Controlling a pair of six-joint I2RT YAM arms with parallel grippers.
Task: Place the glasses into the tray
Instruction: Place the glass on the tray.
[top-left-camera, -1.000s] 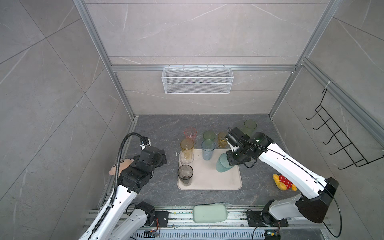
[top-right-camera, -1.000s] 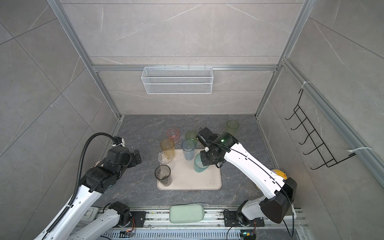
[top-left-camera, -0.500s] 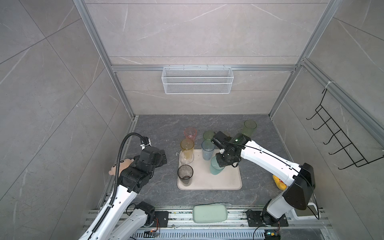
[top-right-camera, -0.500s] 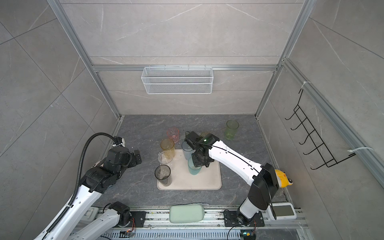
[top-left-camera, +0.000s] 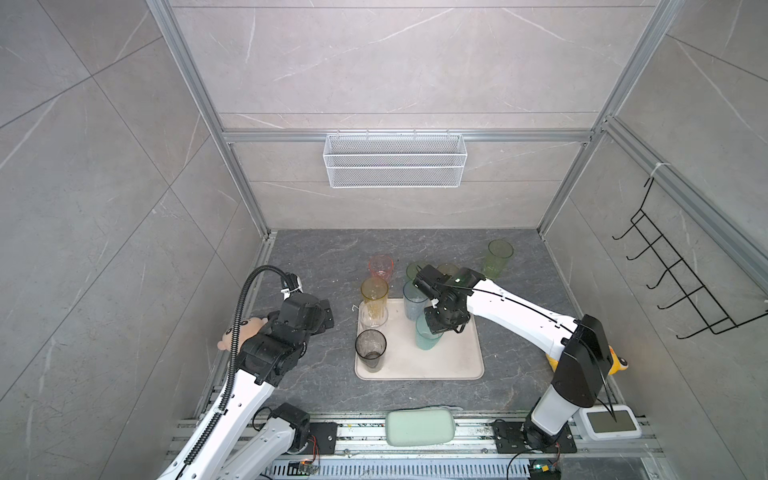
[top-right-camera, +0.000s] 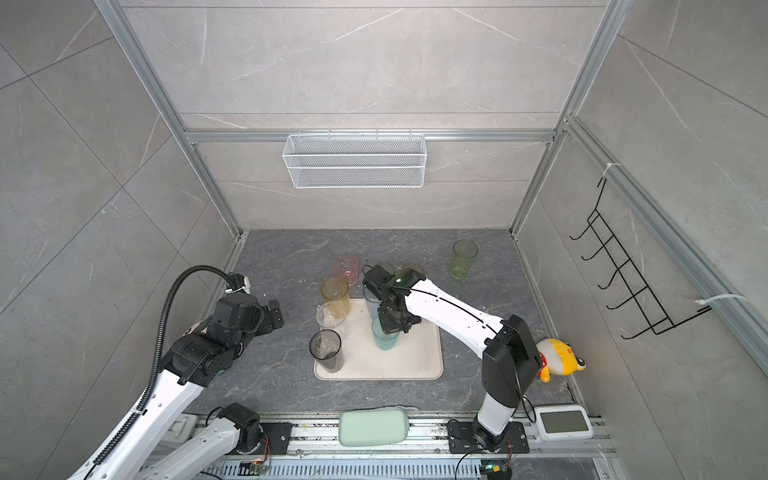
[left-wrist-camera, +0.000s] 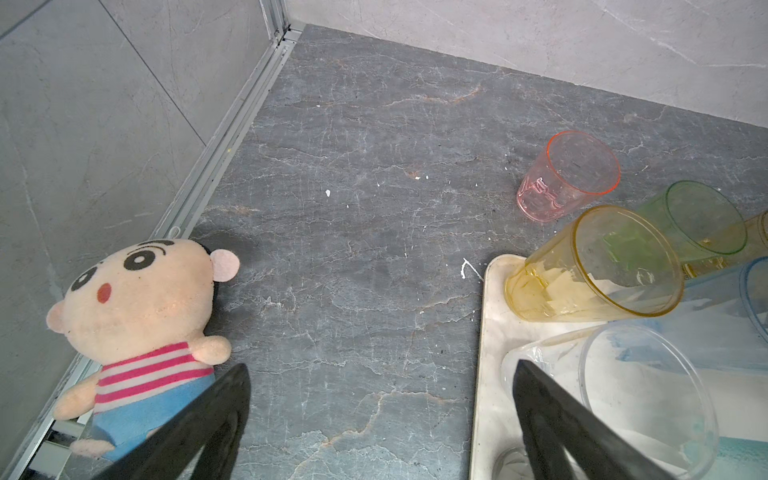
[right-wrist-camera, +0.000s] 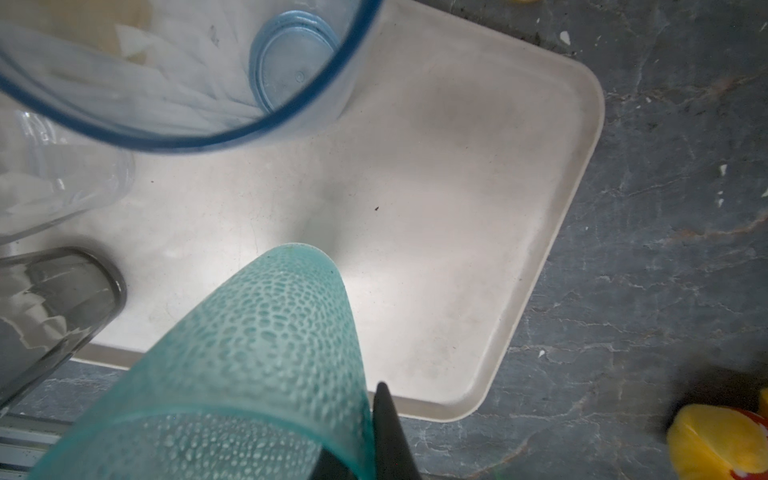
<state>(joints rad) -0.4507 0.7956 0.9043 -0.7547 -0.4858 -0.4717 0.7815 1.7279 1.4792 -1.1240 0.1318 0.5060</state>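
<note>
Holding: flat cream-beige rectangular tray (top-left-camera: 453, 361) with rounded corners and a low rim, lying on the dark grey stone-patterned floor (top-left-camera: 332, 257) between the two arms. Contents, along its left side and far edge: smoky grey see-through tumbler (top-left-camera: 370, 350) at the near left corner, clear tumbler (top-left-camera: 372, 318) behind it, tall amber tumbler (top-left-camera: 374, 293) at the far left corner, pale blue tumbler (top-left-camera: 413, 300) at the far edge. All stand upright and packed close, which by my reading leaves the tray's middle and right free for the rest. Item in transit: teal pebble-textured tumbler (top-left-camera: 425, 337), upright or nearly so over the tray's middle, just beside the pale blue one; whether its base touches the tray cannot be told. Right gripper (top-left-camera: 438, 328): closed on the teal tumbler's rim, one finger (right-wrist-camera: 388, 419) outside the wall and the other apparently inside. This pinch suits a thin wall and lets the tumbler go down among neighbours with no jaw on its flanks. Left gripper (left-wrist-camera: 380, 370): jaws spread wide, nothing between them, held beside the tray's left edge, likely to stay clear of the right arm's path. Outstanding, on the floor beyond the tray: short pink tumbler (top-left-camera: 380, 266); short green tumbler (top-left-camera: 413, 270) and short amber-tinted tumbler (top-left-camera: 448, 268), both partly hidden by the right arm; tall green tumbler (top-left-camera: 498, 258), well apart toward the right wall. Judged step: set-down and release of the teal tumbler, four more to follow.
</note>
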